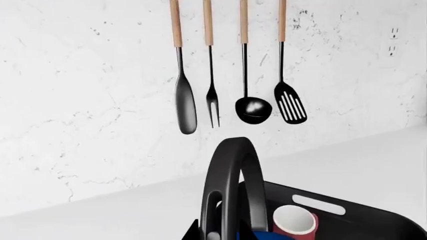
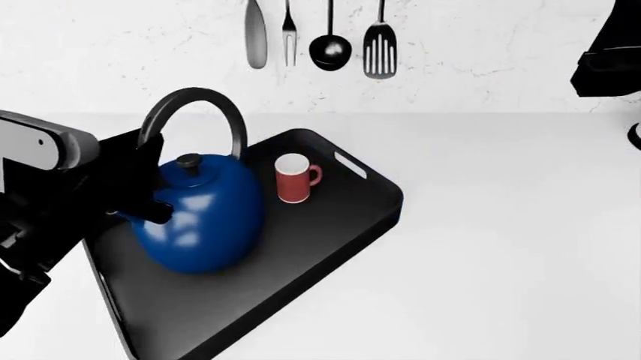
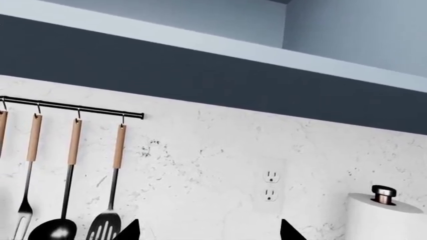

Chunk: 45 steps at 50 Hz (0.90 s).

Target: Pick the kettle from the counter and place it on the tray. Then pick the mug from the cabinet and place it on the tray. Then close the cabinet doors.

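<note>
One kettle [image 2: 200, 217], one mug [image 2: 293, 178] and one tray [image 2: 331, 225]. Four hanging utensils [image 2: 320, 37] at the upper middle. One paper towel roll [image 3: 383, 217].

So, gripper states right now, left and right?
Left gripper: closed on the round blue kettle's black handle, holding it.
Right gripper: open, empty.

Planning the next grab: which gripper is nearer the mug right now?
Left. The left gripper is at the kettle on the tray, just across the kettle from the mug. The right arm is raised far off, up toward the wall.
</note>
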Available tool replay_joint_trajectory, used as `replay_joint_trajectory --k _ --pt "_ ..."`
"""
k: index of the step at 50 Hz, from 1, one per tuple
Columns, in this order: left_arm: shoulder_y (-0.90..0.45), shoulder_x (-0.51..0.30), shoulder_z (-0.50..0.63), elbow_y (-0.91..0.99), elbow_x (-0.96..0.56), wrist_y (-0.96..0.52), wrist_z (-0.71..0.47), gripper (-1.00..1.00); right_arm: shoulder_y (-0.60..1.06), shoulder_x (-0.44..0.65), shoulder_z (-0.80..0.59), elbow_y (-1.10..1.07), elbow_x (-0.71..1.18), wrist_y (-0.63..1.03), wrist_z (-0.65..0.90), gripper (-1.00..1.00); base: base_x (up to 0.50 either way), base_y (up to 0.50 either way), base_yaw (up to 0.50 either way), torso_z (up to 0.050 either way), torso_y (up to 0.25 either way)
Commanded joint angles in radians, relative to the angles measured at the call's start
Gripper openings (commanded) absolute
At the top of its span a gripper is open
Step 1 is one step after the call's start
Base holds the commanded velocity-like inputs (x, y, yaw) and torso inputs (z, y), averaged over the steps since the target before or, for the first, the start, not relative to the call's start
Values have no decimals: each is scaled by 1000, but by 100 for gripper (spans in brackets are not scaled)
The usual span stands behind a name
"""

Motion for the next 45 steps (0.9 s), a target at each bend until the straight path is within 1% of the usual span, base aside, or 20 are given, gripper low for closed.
replay_joint_trajectory --k 1,2,3,23,32,45 --pt "6 2 -12 -11 11 7 6 -100 5 -7 -9 4 -5 1 0 100 11 0 0 0 0" --pt "3 2 -11 -12 8 5 7 -100 6 -7 -10 4 -5 1 1 100 0 0 0 0 0" --pt "0 0 -11 -12 6 3 7 100 7 -8 -10 4 -5 1 0 100 0 0 0 0 0" --pt "-20 -9 -29 -21 -36 -9 -10 100 3 -5 -11 2 -3 -5 2 100 0 0 0 0 0" --pt "-49 -33 -49 -2 -98 -28 -20 100 7 -6 -15 4 -3 -4 2 100 0 0 0 0 0" --pt "-34 -67 -48 42 -164 -52 24 100 8 -6 -16 4 -2 -7 4 100 0 0 0 0 1"
